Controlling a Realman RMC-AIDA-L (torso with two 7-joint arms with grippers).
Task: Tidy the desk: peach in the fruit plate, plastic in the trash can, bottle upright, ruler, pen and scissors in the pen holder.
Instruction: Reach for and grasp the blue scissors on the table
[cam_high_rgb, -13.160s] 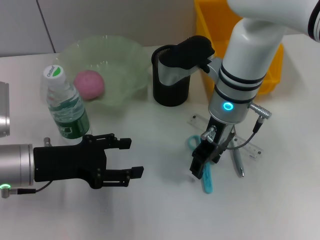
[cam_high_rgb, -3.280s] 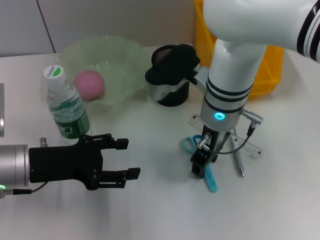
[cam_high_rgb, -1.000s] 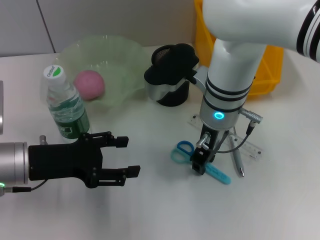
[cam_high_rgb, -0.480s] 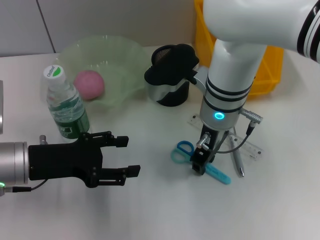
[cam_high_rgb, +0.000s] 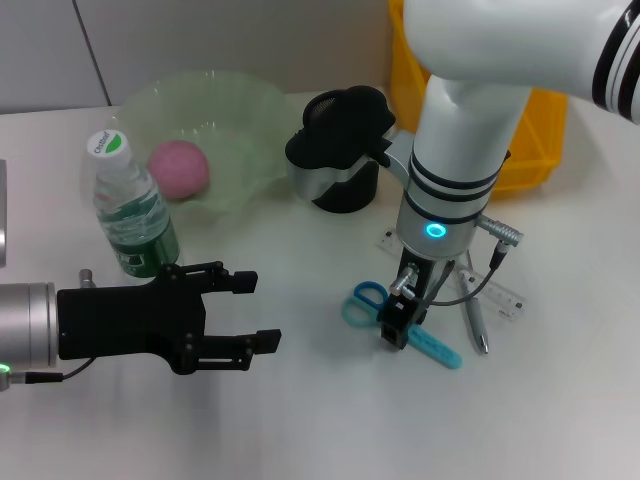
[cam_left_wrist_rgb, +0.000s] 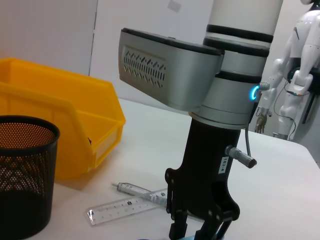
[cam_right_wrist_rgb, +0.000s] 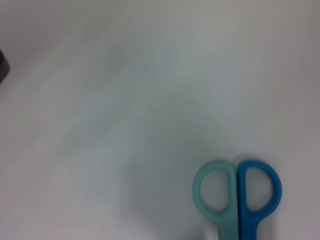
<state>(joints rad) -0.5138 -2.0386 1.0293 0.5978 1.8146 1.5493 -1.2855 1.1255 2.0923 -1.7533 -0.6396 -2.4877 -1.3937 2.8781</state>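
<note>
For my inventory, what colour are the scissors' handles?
The scissors have one teal and one blue handle, clearest in the right wrist view.

A white tabletop (cam_high_rgb: 300, 420) carries everything. A water bottle (cam_high_rgb: 132, 205) stands upright near the left, beside a pale green fruit plate (cam_high_rgb: 250, 120). A black mesh pen holder (cam_high_rgb: 345, 190) and a yellow bin (cam_high_rgb: 535, 140) sit farther back. Blue scissors (cam_high_rgb: 360, 300), a clear ruler (cam_high_rgb: 505, 298) and a pen (cam_high_rgb: 474, 325) lie flat toward the right.

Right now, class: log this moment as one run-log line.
right gripper: at scissors | left gripper: open, idle | ruler, pen: on desk
</note>
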